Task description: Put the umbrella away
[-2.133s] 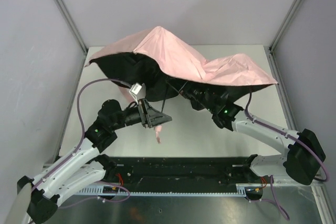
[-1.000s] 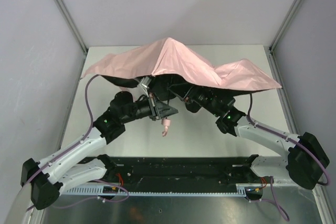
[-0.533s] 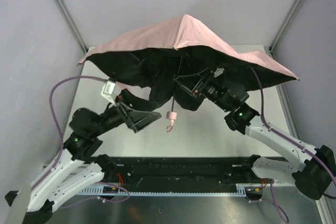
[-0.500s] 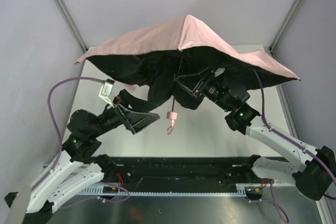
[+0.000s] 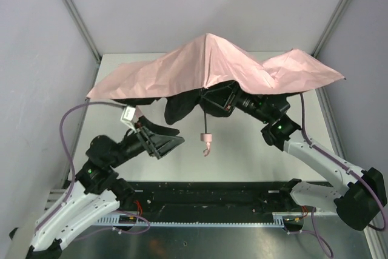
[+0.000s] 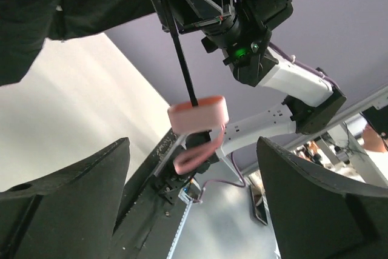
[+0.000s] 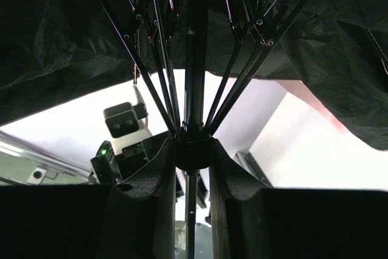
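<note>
The umbrella is held up over the table with its pale pink canopy spread wide. Its thin black shaft hangs down to the small pink handle with its strap. My right gripper is under the canopy, shut on the black runner collar where the dark ribs meet the shaft. My left gripper is open and empty, just left of the handle. In the left wrist view the handle and strap hang apart from my open left gripper.
The white table lies below the umbrella. Grey walls with metal posts stand left, right and behind. The black base rail runs along the near edge. The canopy hides the back half of the table.
The canopy has tipped down toward the camera, so more of its pink top now shows. The handle has moved slightly right and lower. My left gripper stays open and has shifted a little away from the handle.
</note>
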